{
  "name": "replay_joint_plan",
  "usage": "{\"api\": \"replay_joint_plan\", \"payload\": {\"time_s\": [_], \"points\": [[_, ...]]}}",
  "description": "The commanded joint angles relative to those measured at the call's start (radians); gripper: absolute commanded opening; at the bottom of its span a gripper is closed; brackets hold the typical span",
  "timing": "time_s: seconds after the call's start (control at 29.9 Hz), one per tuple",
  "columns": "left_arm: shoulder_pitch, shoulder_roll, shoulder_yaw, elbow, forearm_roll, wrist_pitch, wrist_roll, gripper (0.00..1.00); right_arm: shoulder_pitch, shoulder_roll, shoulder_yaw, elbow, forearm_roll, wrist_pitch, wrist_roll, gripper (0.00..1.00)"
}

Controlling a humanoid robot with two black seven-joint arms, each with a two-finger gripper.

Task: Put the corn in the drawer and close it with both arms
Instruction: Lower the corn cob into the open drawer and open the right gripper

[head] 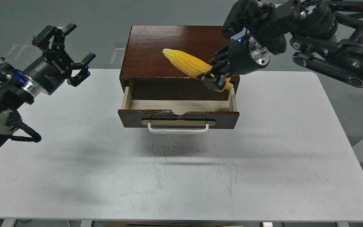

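The right gripper (215, 79) is clamped on the thick end of the corn (186, 64), holding it above the cabinet's (156, 47) front right corner, over the open drawer (178, 118). The left gripper (74, 52) hangs spread wide above the table's (263, 157) left edge.

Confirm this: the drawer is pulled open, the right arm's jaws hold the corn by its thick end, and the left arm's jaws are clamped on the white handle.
One part is wrong. The head view shows the left gripper open in the air, left of the cabinet, well away from the white handle. The rest stands: the drawer is pulled open and the right gripper holds the corn by its thick end.
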Motion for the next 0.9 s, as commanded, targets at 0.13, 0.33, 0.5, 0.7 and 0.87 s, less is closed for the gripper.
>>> {"api": "replay_joint_plan", "payload": {"time_s": [0.13,0.33,0.5,0.7,0.87], "points": [[0.0,0.013,0.0,-0.002,-0.001,0.0,-0.001,0.98,0.029,0.079,-0.153,-0.023,-0.06,-0.193,0.0,0.31],[0.0,0.025,0.0,-0.003,-0.001,0.0,-0.001,0.98,0.022,0.146,-0.165,-0.067,-0.072,-0.214,0.0,0.32],[0.0,0.032,0.0,-0.005,-0.001,0.0,-0.001,0.98,0.005,0.17,-0.187,-0.089,-0.117,-0.217,0.0,0.37],[0.0,0.036,0.0,-0.005,-0.002,0.0,-0.001,0.98,-0.003,0.179,-0.182,-0.098,-0.115,-0.219,0.0,0.55],[0.002,0.036,0.0,-0.005,-0.001,0.0,-0.001,0.98,-0.006,0.185,-0.177,-0.096,-0.112,-0.219,0.0,0.65]]}}
